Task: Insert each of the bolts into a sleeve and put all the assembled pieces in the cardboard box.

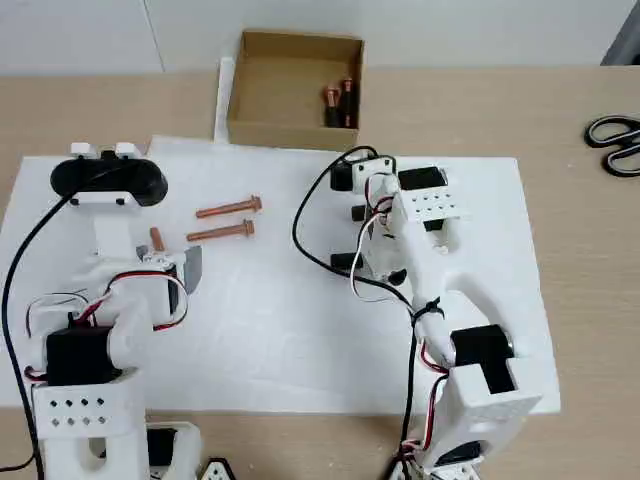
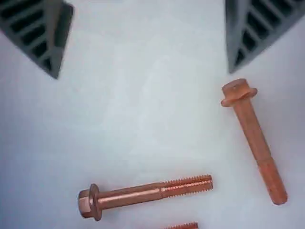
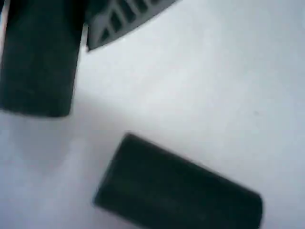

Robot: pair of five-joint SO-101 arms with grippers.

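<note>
High view: three bolts (image 1: 228, 208) (two pieces (image 1: 338, 103) boxed)

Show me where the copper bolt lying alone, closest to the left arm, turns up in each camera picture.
High view: the bolt lies on the white sheet, left of the two parallel bolts.
Left wrist view: the bolt lies slanted, close to one finger of the open left gripper.
Right wrist view: a black sleeve lies on the sheet here.
Shared landmark: the white sheet.
</note>
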